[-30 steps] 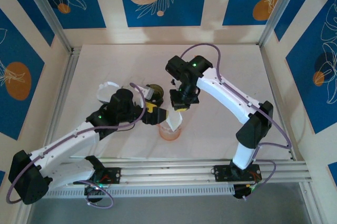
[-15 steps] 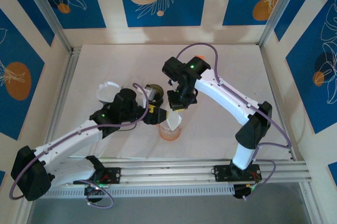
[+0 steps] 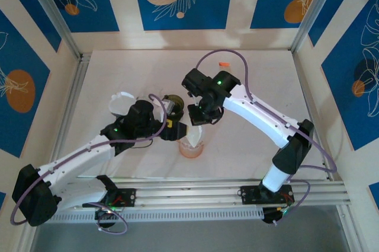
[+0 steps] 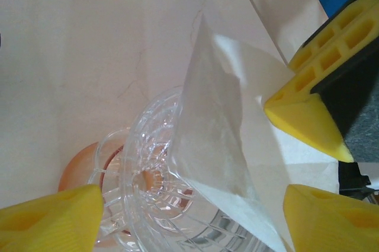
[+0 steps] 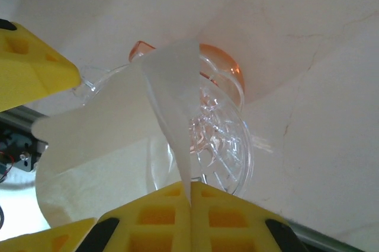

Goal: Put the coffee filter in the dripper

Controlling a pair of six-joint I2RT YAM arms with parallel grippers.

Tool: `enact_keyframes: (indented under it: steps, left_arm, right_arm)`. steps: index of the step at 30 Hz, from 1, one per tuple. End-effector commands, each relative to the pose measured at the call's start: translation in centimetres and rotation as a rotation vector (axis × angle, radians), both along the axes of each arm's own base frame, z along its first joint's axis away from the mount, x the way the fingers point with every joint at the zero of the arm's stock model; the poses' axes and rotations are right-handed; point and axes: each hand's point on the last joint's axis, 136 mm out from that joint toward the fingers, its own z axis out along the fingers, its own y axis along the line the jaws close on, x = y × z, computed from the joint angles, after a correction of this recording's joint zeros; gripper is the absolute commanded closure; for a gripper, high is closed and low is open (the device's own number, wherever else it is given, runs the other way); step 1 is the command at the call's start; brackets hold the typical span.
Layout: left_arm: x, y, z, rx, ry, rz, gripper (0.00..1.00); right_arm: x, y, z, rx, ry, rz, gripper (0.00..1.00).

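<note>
The white coffee filter (image 4: 225, 145) (image 5: 112, 139) (image 3: 196, 134) leans tilted across the mouth of the clear glass dripper (image 4: 151, 187) (image 5: 228, 145) (image 3: 190, 147), not seated against its ribbed wall. The right jaws are clenched on the filter's edge, with the paper running down between their yellow pads (image 5: 237, 216). The dripper sits just below them. The left jaws are released and stand wide apart, with one yellow finger (image 4: 53, 216) on each side of the dripper. I cannot tell whether they touch the glass. The dripper's orange base (image 5: 230, 67) rests on the pale tabletop (image 3: 260, 80). Just behind the left jaws lies a dark round object (image 3: 174, 104). A small orange item (image 3: 222, 65) lies well beyond the right jaws.
</note>
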Motion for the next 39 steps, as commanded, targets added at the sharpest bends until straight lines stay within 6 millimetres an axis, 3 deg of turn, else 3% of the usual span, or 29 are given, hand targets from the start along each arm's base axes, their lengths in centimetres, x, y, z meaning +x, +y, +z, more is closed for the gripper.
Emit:
enact_keyframes:
  steps: [1, 9, 14, 17, 22, 30, 33, 39]
  left_arm:
    - [0.5, 0.7, 1.4, -0.021, -0.021, 0.035, 0.15]
    - [0.6, 0.7, 0.9, -0.025, -0.002, 0.046, 0.11]
    - [0.7, 0.9, 0.1, -0.010, 0.014, 0.057, 0.11]
    - [0.8, 1.2, -0.3, 0.007, 0.027, 0.070, 0.17]
    - [0.9, 1.9, -1.4, 0.063, 0.050, 0.093, 0.39]
    - [0.6, 2.9, -2.0, 0.136, 0.056, 0.101, 0.41]
    - [0.4, 2.8, -2.4, 0.143, 0.072, 0.090, 0.41]
    - [0.5, 2.7, -2.0, 0.131, 0.067, 0.093, 0.41]
  right_arm:
    - [0.2, -0.8, 0.3, -0.054, -0.065, 0.032, 1.00]
    - [0.4, -0.9, -1.6, -0.185, -0.079, 0.101, 1.00]
    - [0.1, 0.4, -2.2, -0.187, -0.086, 0.138, 1.00]
    - [0.1, 0.6, -2.4, -0.193, -0.090, 0.145, 1.00]
    - [0.3, 0.6, -2.7, -0.202, -0.102, 0.145, 1.00]
    - [0.4, 0.6, -3.0, -0.202, -0.110, 0.143, 0.98]
    - [0.7, 0.7, -2.4, -0.184, -0.139, 0.137, 0.93]
    - [1.1, 0.5, -0.6, -0.134, -0.218, 0.121, 0.61]
